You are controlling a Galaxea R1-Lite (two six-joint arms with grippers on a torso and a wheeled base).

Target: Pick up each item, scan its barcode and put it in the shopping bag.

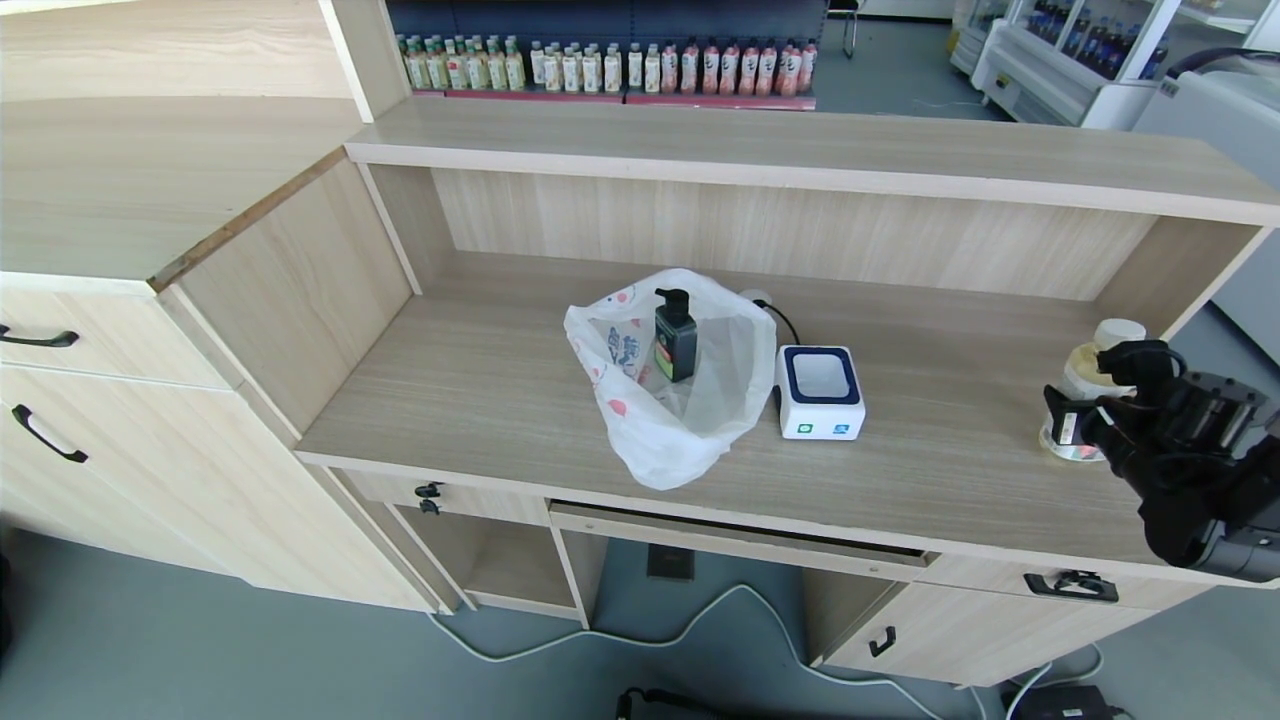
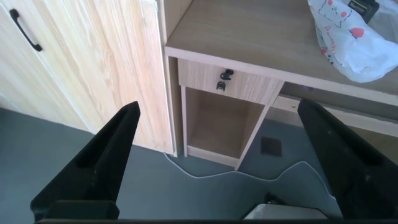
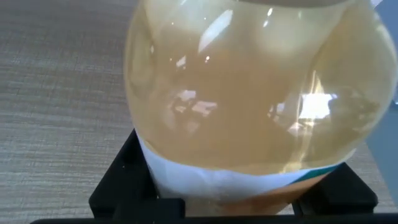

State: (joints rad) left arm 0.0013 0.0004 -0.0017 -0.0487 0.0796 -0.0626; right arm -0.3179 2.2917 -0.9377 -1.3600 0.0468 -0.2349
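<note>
In the left wrist view, the left gripper (image 2: 217, 109) hangs over smooth grey floor beside the cabinet, its two flat black fingers spread wide apart. The counter (image 1: 480, 380) is pale wood-grain laminate. At the centre of the head view a thin, crumpled, translucent white shopping bag (image 1: 665, 430) with red and blue prints sits open on it. A dark, squarish pump bottle (image 1: 676, 340) stands upright inside. Just right of the bag is the scanner (image 1: 819, 392), a white rounded box with a dark-framed window. At the far right, the right gripper (image 1: 1095, 400) is clamped on a round bottle (image 3: 249, 93) of clear plastic with a white cap, holding pale yellow liquid.
</note>
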